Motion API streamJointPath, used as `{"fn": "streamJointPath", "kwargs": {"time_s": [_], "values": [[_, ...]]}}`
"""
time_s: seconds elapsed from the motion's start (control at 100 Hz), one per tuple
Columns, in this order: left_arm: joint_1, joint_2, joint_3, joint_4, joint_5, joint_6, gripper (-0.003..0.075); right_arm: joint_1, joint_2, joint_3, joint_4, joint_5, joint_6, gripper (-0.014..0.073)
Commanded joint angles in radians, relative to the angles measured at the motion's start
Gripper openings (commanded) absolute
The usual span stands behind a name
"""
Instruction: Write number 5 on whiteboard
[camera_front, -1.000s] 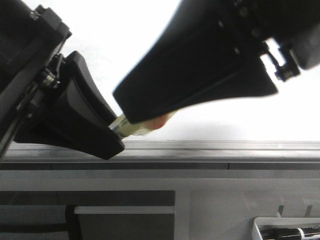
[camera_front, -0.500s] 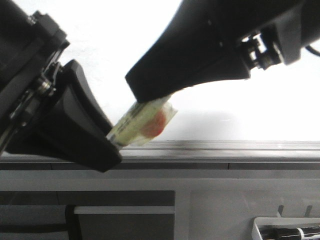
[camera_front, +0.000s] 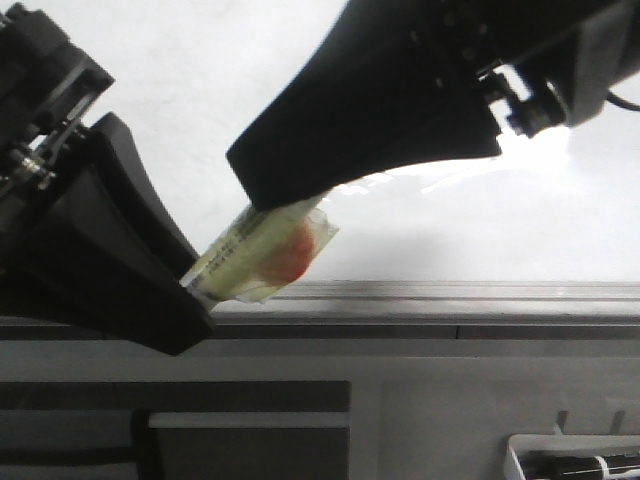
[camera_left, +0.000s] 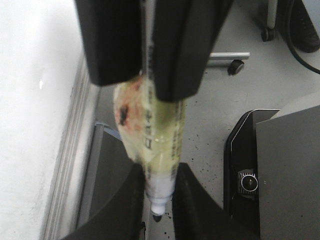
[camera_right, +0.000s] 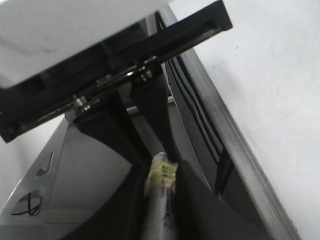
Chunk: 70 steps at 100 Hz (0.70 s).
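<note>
1. Both arms meet over the near edge of the whiteboard (camera_front: 560, 220), and the marker (camera_front: 262, 252) runs between them. The left gripper (camera_front: 195, 290) pinches one end, the right gripper (camera_front: 262, 205) is opening around the other.
2. Since 1 second ago the left gripper has drawn back toward 8 o'clock in the front view, so more of the yellowish taped barrel with its red smear now shows.
3. In the left wrist view the black tip (camera_left: 156, 216) pokes out between that gripper's fingers (camera_left: 125, 200).
4. This looks like a handover or regrip; no number 5 is visible on the board, so writing has not begun.
</note>
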Motion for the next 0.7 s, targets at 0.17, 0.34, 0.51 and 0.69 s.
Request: {"fn": "streamJointPath", "kwargs": {"time_s": [0.17, 0.34, 0.51, 0.69], "values": [[-0.009, -0.042, -0.056, -0.102, -0.112, 0.006, -0.0020, 0.007, 0.003, -0.018, 0.012, 0.090, -0.018, 0.0347], [-0.009, -0.042, -0.056, -0.111, -0.112, 0.006, -0.0020, 0.007, 0.003, -0.018, 0.012, 0.082, -0.018, 0.0346], [-0.009, -0.042, -0.056, -0.112, -0.110, 0.006, -0.0020, 0.007, 0.003, -0.018, -0.008, 0.076, -0.018, 0.0305], [-0.009, -0.044, -0.056, -0.112, -0.110, 0.006, -0.0020, 0.007, 0.003, -0.018, -0.046, 0.072, -0.018, 0.0150]]}}
